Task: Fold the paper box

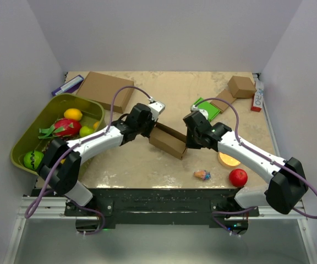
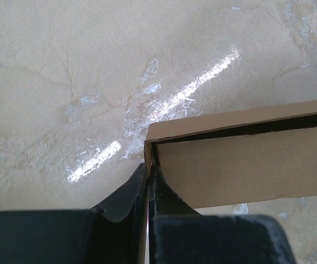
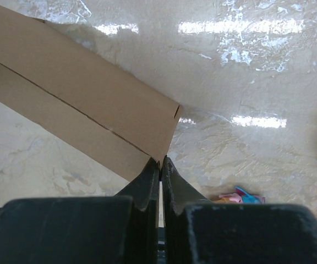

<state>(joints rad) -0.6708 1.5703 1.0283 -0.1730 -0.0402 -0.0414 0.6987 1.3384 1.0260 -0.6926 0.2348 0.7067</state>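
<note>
Marbled surface [image 1: 142, 165]; my left fingers [image 2: 128, 195] pinch the paper box [image 1: 168, 142] end, right fingers [image 3: 145, 181] pressed together at its other corner. Lettering on white pack [image 1: 257, 100] at 2 o'clock unreadable.

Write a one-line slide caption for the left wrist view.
Left jaws pinch a corner wall of the brown paper box, with the glossy marbled table beneath.

Both arms reach inward, grippers facing each other.
The left gripper [image 2: 148, 168] is pinched tight on one end of the box [image 1: 168, 142]; the right gripper [image 3: 161, 163] clamps the other, fingers a sliver apart.
</note>
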